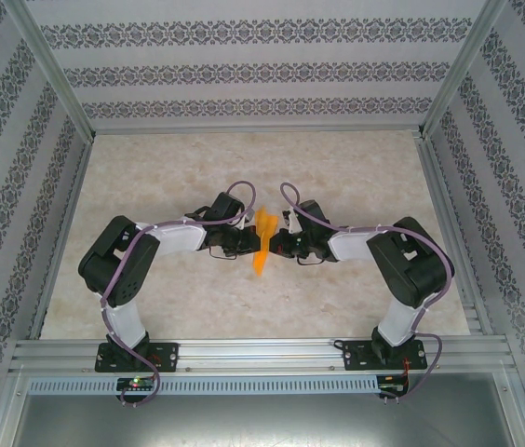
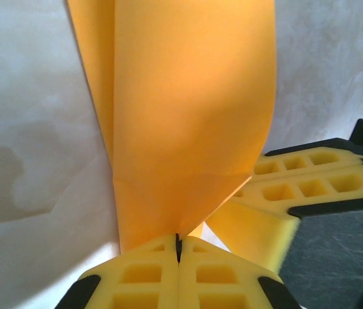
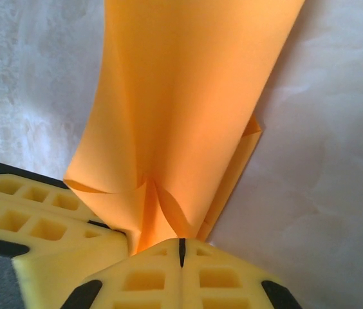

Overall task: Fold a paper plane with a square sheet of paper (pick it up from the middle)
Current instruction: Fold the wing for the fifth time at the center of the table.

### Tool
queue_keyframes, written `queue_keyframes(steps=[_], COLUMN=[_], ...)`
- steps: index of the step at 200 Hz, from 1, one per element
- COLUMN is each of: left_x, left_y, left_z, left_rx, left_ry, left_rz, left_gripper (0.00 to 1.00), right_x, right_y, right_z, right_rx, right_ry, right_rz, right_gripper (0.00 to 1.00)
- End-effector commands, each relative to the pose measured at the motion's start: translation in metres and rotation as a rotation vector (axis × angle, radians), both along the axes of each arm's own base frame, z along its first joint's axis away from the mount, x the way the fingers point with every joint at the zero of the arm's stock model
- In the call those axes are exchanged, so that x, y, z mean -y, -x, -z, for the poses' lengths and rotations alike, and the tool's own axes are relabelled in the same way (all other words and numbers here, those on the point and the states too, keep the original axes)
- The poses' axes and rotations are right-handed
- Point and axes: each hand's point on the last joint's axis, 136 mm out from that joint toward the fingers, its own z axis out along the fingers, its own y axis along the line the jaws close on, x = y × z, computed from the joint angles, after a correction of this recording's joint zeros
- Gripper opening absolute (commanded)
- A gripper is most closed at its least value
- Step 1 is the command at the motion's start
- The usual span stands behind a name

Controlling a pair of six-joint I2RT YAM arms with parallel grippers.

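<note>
At bench centre: left hand clamped shut on end of orange sheet of paper. Right hand pinches same sheet from opposite side, tips almost meeting. Sheet stands upright, narrow and layered, with creases. Pointed nose and wing-like flaps visible, so judged late in the fold with most shaping done. Open bench surface on every side, frame rails well apart.

Paper top beyond the view

Bright orange paper, left hand and right hand yellow with black edging, cream marbled surface, black-and-white arms, grey floral-striped walls
</note>
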Motion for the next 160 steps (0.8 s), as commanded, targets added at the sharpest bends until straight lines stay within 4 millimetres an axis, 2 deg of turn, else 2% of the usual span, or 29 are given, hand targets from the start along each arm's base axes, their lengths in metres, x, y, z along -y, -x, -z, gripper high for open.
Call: queue_keyframes(steps=[1,58,160], left_x=[0.014,0.023,0.028], left_y=[-0.006,-0.012,-0.02], left_z=[-0.009,-0.01,0.0], left_rx=[0.022,0.013,0.002], left_ry=[0.042,0.086,0.096], left_rz=[0.016,0.006,-0.017], left_gripper=[0.05,0.05,0.05], right_x=[-0.001,0.001,-0.002], right_y=[-0.004,-0.002,-0.002], right_z=[0.005,0.012,0.009], right_rx=[-0.01,-0.027,-0.025], right_ry=[-0.004,0.005,-0.022], right_rz=[-0.001,-0.005,-0.007], right_gripper=[0.0,0.0,0.0])
